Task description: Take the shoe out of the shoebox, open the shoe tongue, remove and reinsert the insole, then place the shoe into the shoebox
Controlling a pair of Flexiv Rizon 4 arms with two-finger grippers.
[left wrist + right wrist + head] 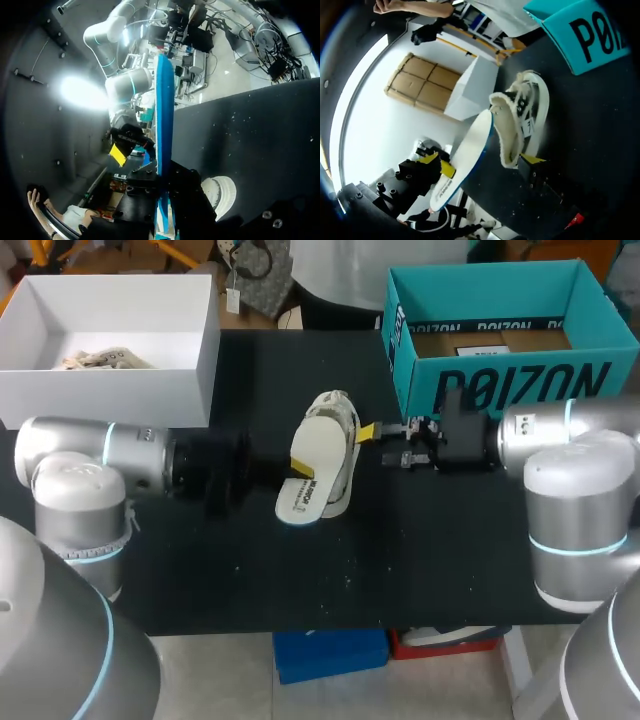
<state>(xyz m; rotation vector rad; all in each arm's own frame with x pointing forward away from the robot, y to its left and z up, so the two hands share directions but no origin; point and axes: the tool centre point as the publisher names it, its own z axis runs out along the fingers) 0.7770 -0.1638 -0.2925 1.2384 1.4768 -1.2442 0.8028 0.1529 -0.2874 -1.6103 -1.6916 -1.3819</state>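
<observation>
White insole [303, 495] is grasped edge-on by the left hand [300, 465], long axis laid along the sideways shoe [345, 465] on the bench [250, 570]; the right hand [378, 443] at its collar is open.

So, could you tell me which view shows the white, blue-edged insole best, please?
The right wrist view: the white, blue-edged insole lies broadside, from the left pincer to the white fleece-lined shoe. The head view shows it small, from above; the left wrist view only its blue edge.
</observation>
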